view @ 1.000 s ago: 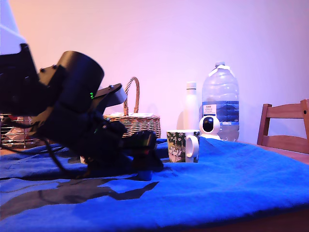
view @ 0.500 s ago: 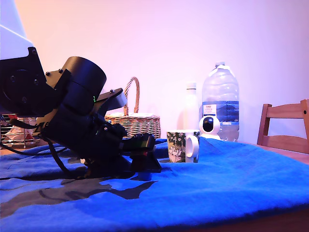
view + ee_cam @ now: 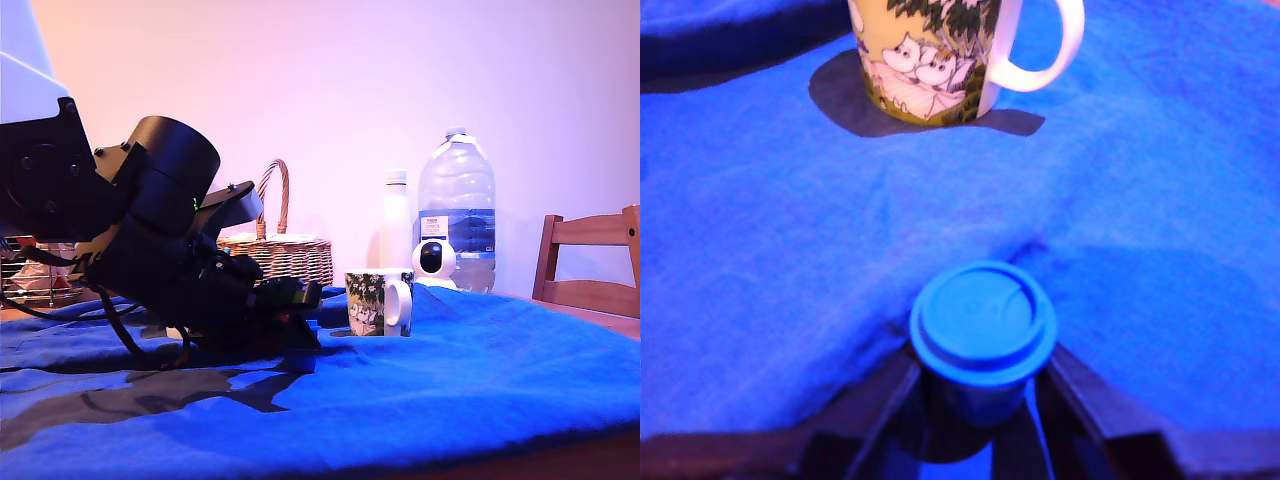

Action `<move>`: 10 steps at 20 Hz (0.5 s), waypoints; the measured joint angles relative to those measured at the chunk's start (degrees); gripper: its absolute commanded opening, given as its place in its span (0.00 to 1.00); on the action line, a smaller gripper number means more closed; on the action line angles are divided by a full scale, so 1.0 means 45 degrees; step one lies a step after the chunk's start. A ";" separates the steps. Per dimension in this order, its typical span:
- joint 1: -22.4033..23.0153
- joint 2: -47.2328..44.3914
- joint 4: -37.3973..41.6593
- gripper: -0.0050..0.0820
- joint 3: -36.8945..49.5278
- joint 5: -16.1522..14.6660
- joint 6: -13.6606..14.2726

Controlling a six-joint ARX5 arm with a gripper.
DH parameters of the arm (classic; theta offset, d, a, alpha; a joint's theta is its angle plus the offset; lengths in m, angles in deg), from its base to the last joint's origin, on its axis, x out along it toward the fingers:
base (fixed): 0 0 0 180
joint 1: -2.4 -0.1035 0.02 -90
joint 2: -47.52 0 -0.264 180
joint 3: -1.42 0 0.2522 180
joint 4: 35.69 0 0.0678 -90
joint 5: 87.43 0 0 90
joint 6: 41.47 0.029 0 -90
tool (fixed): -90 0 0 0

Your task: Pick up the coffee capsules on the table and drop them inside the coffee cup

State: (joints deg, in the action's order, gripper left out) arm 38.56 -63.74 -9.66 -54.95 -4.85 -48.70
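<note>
Gripper: my black two-finger gripper sits low on the blue cloth-covered table, its two dark fingers narrowed around the body of the small dark blue flanged coffee capsule; from the wrist view I judge it gripped, though the contact itself is in shadow.

Capsule: upright between the fingers, its round flat face turned up toward the camera, resting on or just over the cloth; I cannot tell which.

Step in hand: I judge this to be the grasp just before the lift.

How I'd do it well: hold the squeeze below the flange, rise straight so the cloth fold beside the capsule does not drag it, carry it clear above the mug's rim, and only then open.

Arm pose: in the exterior view the bulky black arm leans forward and down from the exterior view's left, wrist pitched steeply, gripper tip at cloth level.

Cup: the white-handled ceramic mug with a cartoon leaf print stands near, straight ahead of the gripper, handle toward the exterior view's right.

Other capsule: I see no pale one in either view.

Beyond: a wicker basket, white bottle and large clear water jug stand well behind.
</note>
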 measured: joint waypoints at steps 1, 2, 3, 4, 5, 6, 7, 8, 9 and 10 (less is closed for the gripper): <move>0.0000 0.0000 0.0010 0.22 0.0000 0.0000 0.0005; 0.0000 0.0000 0.0015 0.22 0.0000 0.0000 0.0005; 0.0000 0.0000 0.0015 0.22 0.0005 0.0000 0.0005; 0.0000 0.0000 0.0063 0.22 0.0005 0.0000 0.0005; 0.0000 0.0000 0.0141 0.22 0.0005 0.0000 0.0010; 0.0000 0.0000 0.0214 0.22 0.0000 0.0000 0.0010; 0.0000 0.0000 0.0219 0.22 0.0000 0.0000 0.0010; 0.0000 0.0000 0.0223 0.22 0.0000 -0.0005 0.0010; 0.0000 0.0000 0.0253 0.22 0.0000 -0.0044 0.0010; 0.0000 0.0000 0.0267 0.22 0.0000 -0.0097 0.0010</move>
State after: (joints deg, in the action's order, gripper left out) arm 38.56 -63.74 -8.45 -54.95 -5.29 -48.65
